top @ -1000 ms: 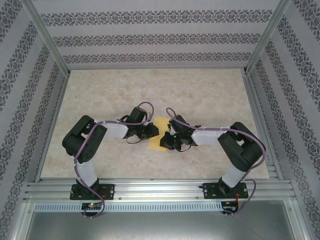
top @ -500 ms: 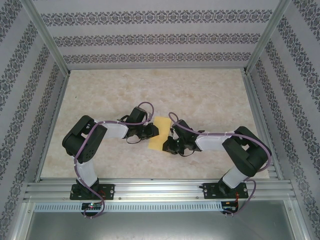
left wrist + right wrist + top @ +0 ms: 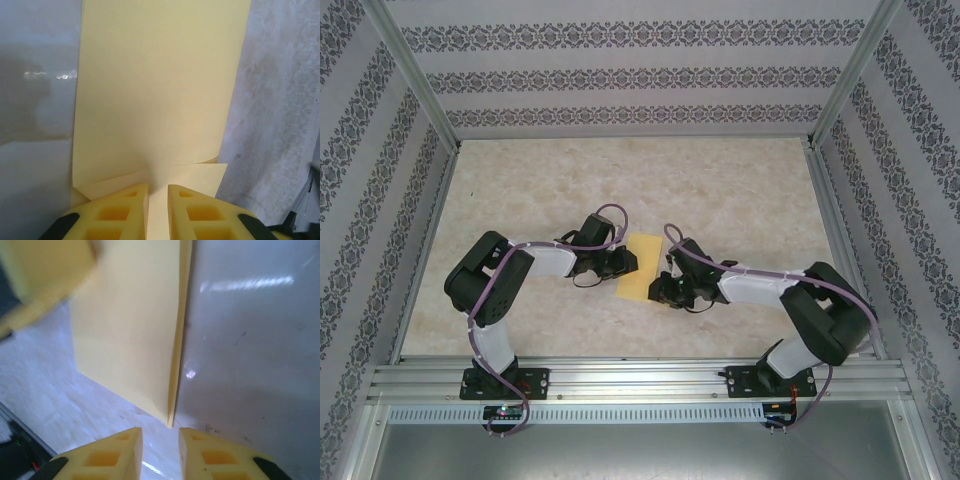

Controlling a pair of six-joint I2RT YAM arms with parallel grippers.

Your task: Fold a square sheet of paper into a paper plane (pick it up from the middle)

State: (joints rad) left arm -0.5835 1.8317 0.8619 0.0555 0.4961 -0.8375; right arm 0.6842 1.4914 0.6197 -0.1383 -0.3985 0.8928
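Near the middle of the worktop (image 3: 740, 190), the left gripper (image 3: 158, 189) holds its hollow-celled yellow fingers slightly parted over the left part of the sheet of paper (image 3: 160, 90). The thin, matte yellow sheet lies folded into a narrow oblong (a doubled layer shows along one edge). The right gripper (image 3: 161, 432), jaws slightly parted and empty, has backed off the paper's near right corner onto bare, glossy marbled surface.
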